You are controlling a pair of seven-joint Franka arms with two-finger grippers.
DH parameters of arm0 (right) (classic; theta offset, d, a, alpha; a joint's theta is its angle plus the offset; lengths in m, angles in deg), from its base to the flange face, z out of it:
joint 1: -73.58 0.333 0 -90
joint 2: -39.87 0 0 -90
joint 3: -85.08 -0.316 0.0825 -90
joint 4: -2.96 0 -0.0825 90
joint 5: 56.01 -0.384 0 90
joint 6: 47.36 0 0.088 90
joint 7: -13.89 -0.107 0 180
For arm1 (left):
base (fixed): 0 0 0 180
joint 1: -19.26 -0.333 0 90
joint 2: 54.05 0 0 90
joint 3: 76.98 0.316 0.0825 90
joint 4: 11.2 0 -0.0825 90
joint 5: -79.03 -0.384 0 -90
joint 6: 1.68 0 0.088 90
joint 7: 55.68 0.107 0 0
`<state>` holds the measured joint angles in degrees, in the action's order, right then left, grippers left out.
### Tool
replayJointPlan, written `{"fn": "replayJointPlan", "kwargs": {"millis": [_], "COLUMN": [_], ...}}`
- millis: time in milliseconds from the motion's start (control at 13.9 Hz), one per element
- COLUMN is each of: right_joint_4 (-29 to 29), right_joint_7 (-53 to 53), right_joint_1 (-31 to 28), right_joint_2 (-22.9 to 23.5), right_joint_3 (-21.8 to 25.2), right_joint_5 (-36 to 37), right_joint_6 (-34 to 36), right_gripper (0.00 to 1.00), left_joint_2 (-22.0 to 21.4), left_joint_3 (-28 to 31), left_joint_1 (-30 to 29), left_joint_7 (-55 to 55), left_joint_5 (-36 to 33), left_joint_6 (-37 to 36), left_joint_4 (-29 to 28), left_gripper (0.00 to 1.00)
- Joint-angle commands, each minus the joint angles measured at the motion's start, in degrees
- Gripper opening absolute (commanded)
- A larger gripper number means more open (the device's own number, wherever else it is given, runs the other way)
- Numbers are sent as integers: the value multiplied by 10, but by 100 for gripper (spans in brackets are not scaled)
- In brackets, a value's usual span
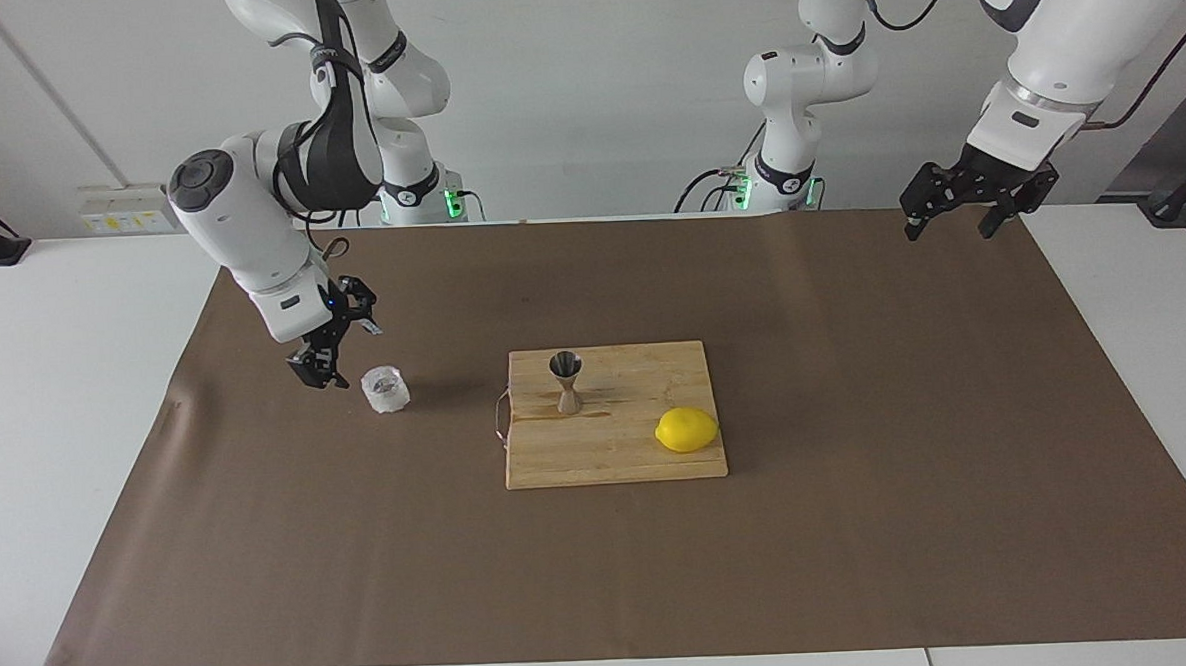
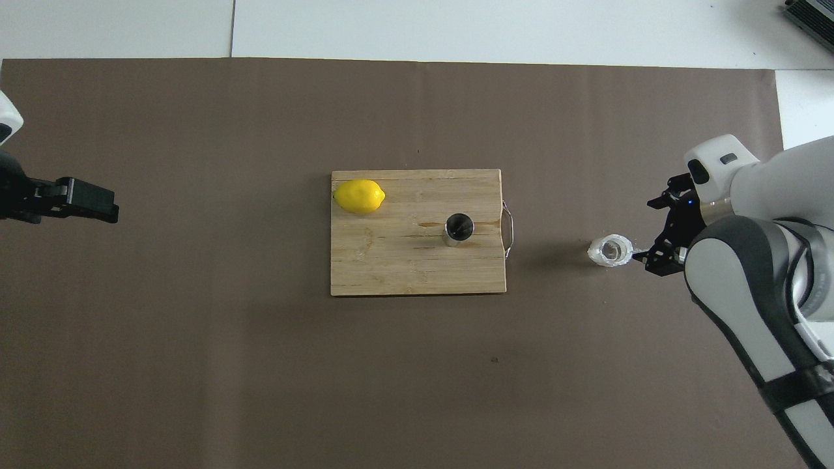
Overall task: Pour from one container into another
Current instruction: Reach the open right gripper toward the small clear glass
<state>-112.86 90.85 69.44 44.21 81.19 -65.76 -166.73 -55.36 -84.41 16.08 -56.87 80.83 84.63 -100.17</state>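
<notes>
The clear faceted glass tumbler (image 1: 385, 390) (image 2: 610, 251) stands upright on the brown mat, beside the board toward the right arm's end of the table. My right gripper (image 1: 337, 348) (image 2: 653, 233) hangs well above it, open, turned sideways and apart from the glass. The steel hourglass jigger (image 1: 566, 381) (image 2: 459, 228) stands upright on the wooden cutting board (image 1: 618, 457) (image 2: 391, 270). My left gripper (image 1: 949, 225) (image 2: 85, 202) waits open, raised over the mat's edge at the left arm's end.
A yellow lemon (image 1: 686, 430) (image 2: 359, 196) lies on the board's corner farther from the robots, toward the left arm's end. A thin metal handle (image 2: 509, 228) sticks out of the board on the side toward the glass. Brown paper (image 1: 861, 521) covers the table.
</notes>
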Motion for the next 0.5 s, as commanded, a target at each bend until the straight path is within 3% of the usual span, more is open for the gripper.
{"fn": "replayJointPlan", "kwargs": {"millis": [0,430], "right_joint_4": [-19,-26], "right_joint_7": [79,227], "right_joint_1": [-20,-60], "right_joint_2": [8,34], "right_joint_3": [-5,-5], "right_joint_5": [-32,-84], "right_joint_6": [-29,-42], "right_gripper": [100,100], "left_joint_2": [-8,-16], "left_joint_3": [8,7], "left_joint_1": [0,5], "left_joint_7": [-8,-10], "left_joint_5": [20,17], "left_joint_6": [-26,-26], "left_joint_4": [7,-11], "left_gripper": [100,100]}}
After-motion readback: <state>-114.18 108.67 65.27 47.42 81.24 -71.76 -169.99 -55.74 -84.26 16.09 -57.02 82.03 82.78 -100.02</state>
